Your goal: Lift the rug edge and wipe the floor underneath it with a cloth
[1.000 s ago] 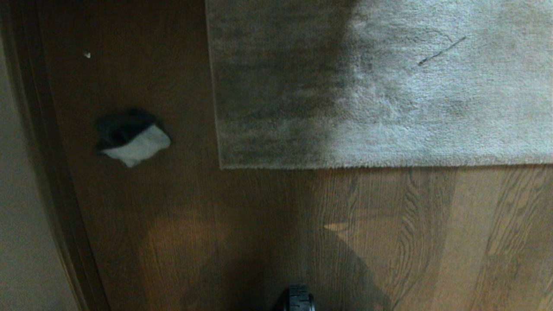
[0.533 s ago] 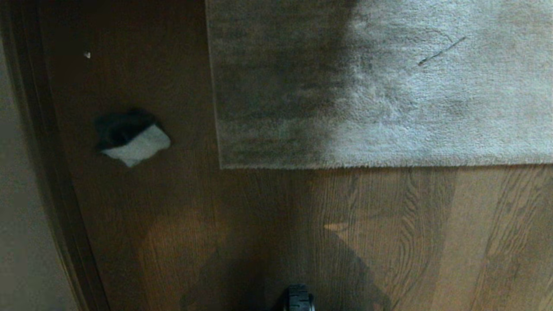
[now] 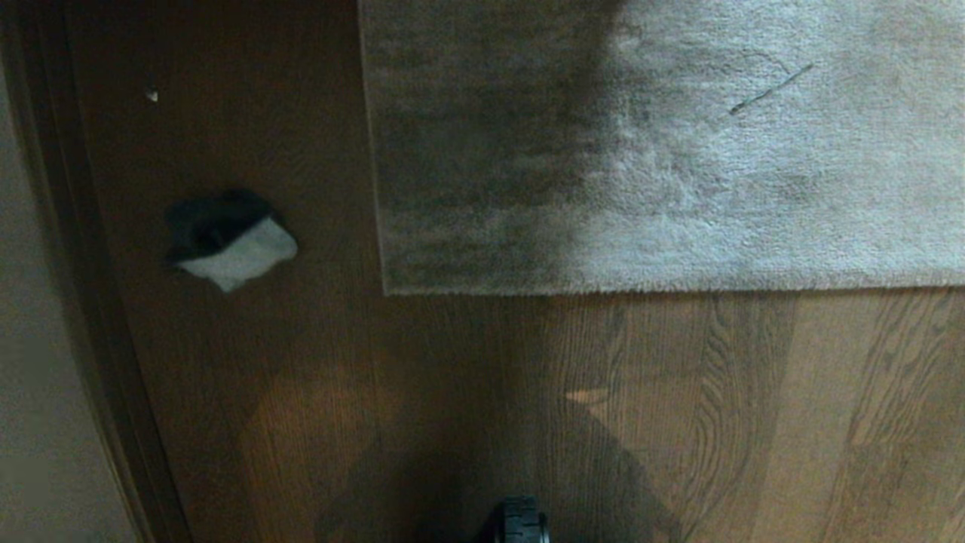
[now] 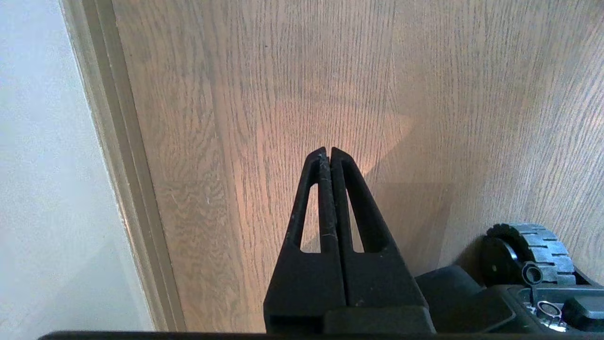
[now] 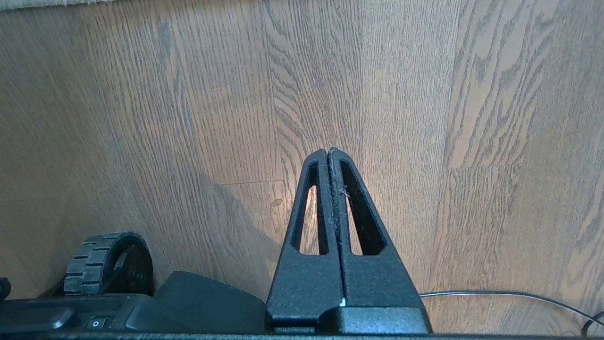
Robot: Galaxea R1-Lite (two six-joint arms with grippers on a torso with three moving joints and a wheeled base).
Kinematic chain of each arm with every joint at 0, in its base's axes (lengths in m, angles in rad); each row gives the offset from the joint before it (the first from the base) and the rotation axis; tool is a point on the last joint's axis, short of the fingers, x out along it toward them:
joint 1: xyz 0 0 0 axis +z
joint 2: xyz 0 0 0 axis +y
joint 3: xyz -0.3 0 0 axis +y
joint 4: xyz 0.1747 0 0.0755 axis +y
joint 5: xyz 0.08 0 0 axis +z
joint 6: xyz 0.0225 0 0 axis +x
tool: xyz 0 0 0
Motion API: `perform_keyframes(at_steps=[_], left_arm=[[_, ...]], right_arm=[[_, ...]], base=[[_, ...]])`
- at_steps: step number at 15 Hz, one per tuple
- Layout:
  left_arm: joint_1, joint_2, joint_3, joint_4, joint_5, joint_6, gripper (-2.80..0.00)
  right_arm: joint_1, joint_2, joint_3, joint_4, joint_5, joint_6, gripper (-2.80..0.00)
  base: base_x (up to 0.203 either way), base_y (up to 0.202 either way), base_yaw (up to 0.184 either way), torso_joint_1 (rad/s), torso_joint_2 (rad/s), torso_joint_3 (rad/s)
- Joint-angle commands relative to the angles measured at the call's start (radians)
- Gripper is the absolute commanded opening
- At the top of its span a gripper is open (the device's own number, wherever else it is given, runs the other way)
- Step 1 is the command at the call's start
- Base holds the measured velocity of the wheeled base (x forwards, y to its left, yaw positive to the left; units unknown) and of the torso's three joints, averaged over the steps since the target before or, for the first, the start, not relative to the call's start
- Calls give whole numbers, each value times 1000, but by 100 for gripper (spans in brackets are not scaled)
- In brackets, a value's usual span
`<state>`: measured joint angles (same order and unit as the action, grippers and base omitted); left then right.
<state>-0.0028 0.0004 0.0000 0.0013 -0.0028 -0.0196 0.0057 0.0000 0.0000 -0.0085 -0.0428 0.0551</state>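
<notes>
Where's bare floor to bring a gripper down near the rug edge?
Widest free patch: floor on the near side of the rug edge, up to the wheel. Narrower strip between rug side and cloth. Tightest between cloth and baseboard.

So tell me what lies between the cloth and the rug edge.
Only a bare strip of floor, seen in the head view: the cloth lies apart from the rug edge.
</notes>
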Motion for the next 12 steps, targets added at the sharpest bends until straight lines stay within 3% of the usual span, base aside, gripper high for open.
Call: perform_keyframes(at_steps=[1, 7, 12], left_arm=[[0, 0, 0, 0, 0, 0, -280], [0, 0, 0, 0, 0, -2, -280], [0, 0, 0, 0, 0, 0, -280]], right_arm=[[0, 2, 0, -1, -2, 0, -280], [0, 2, 0, 1, 0, 0, -280], [0, 2, 0, -1, -1, 0, -280]], base=[[0, 0, 0, 0, 0, 0], [0, 0, 0, 0, 0, 12], [0, 0, 0, 1, 2, 169]])
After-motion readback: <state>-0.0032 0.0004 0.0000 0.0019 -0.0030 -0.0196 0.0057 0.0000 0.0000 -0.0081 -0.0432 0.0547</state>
